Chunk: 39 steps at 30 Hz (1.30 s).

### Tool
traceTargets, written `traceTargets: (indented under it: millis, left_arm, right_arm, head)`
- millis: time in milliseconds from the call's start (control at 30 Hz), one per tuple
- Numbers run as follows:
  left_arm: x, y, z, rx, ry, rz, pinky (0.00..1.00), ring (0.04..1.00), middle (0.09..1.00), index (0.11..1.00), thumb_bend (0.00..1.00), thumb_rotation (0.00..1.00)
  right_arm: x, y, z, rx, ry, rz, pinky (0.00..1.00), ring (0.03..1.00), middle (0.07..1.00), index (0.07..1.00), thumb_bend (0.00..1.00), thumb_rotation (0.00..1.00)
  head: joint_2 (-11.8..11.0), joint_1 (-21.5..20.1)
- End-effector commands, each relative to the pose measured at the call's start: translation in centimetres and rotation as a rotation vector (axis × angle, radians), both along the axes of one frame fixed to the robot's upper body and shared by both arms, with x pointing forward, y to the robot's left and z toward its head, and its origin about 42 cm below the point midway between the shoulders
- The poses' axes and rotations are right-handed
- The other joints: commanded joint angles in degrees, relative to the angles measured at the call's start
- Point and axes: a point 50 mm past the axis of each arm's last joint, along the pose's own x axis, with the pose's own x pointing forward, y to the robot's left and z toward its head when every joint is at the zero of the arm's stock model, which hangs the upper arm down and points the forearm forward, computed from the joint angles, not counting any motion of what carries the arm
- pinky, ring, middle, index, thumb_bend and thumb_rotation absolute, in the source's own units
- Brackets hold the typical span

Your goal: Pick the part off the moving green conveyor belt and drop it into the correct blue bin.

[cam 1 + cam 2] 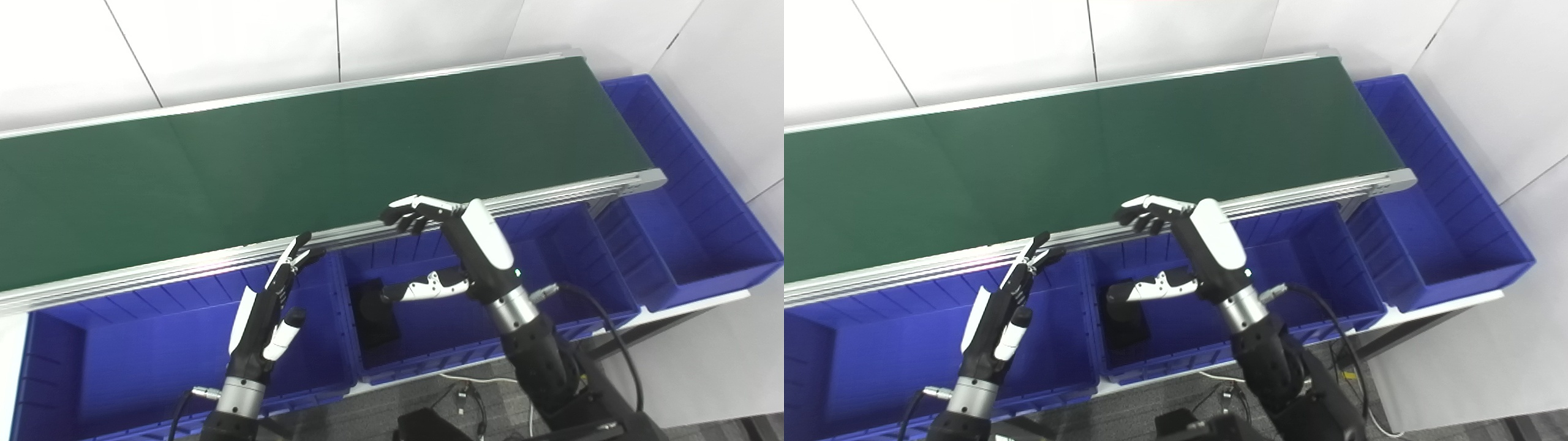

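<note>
Conveyor belt: you see the green conveyor belt running slantwise across the view, its aluminium side rail on the near edge; the green surface carries nothing in either view.
Part: the black part lies on the floor of the middle blue bin, towards that bin's left end, below the thumb of your right hand.
Right hand: your right hand hangs over the middle blue bin with its fingers stretched out to the near rail and its thumb spread away below them; it grips nothing.
Left hand: your left hand stands upright over the left blue bin, fingertips up by the rail and spread apart; it also holds nothing.
Bins: the left and middle bins sit side by side under the near edge of the belt, sharing a wall between your two hands; a third right blue bin stands at the belt's far right end, turned lengthwise.
Below: loose cables lie on the grey floor just in front of the middle bin.
</note>
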Motion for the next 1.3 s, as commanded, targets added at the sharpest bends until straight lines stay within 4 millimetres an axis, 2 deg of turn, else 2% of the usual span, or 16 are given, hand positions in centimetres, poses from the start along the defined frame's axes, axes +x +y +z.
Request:
traceTargets:
  millis: [0,33,167,300,500,667,1033,1133,1267]
  left_arm:
    - [0.7,-0.4,0.8,-0.015,-0.061,0.007,1.00,0.865,0.840,0.940,0.72,1.00]
    - [0.6,-0.6,0.7,-0.016,-0.057,0.008,1.00,0.865,0.839,0.939,0.72,1.00]
    - [0.5,-1.3,0.2,-0.021,-0.039,0.008,1.00,0.877,0.840,0.935,0.75,1.00]
    - [0.4,-1.8,0.0,-0.011,-0.043,0.022,1.00,0.874,0.838,0.921,0.78,1.00]
    - [-0.1,-2.2,-0.3,0.013,-0.063,0.057,0.95,0.905,0.876,0.899,0.77,1.00]
    - [-0.3,-2.5,-0.6,0.043,-0.085,0.070,0.93,0.902,0.899,0.902,0.77,1.00]
    - [-0.6,-2.4,-1.3,0.084,-0.117,0.097,0.93,0.942,0.956,0.921,0.78,1.00]
    - [-0.7,-2.3,-1.4,0.082,-0.112,0.099,0.93,0.944,0.955,0.921,0.80,1.00]
    - [-0.7,-2.2,-1.4,0.083,-0.116,0.098,0.94,0.943,0.953,0.922,0.79,1.00]
  right_arm:
    - [0.1,0.4,0.8,0.089,-0.057,0.019,0.60,0.686,0.725,0.719,0.87,0.92]
    - [0.1,0.6,0.5,0.125,-0.039,0.010,0.62,0.707,0.741,0.733,0.88,0.95]
    - [0.5,2.0,-1.2,0.287,0.030,-0.040,0.83,0.871,0.862,0.844,0.94,1.00]
    - [0.8,3.0,-3.8,0.374,0.122,-0.063,0.92,0.911,0.885,0.869,0.92,1.00]
    - [0.4,3.4,-6.7,0.425,0.228,-0.072,0.97,0.934,0.909,0.885,0.85,1.00]
    - [0.3,2.8,-8.3,0.389,0.282,-0.075,0.98,0.929,0.893,0.880,0.83,1.00]
    - [0.0,2.5,-9.8,0.337,0.330,-0.075,0.88,0.890,0.868,0.860,0.91,1.00]
    - [0.1,2.7,-10.1,0.320,0.334,-0.064,0.85,0.870,0.860,0.847,0.93,1.00]
    - [0.2,2.9,-10.1,0.314,0.330,-0.057,0.86,0.869,0.858,0.843,0.94,1.00]
  head:
    - [-0.1,0.3]
    - [-1.0,1.6]
    - [-3.0,4.5]
    - [-4.7,7.1]
    - [-6.5,10.3]
    - [-7.2,11.9]
    - [-9.9,11.2]
    - [-9.9,11.1]
    - [-9.4,10.5]
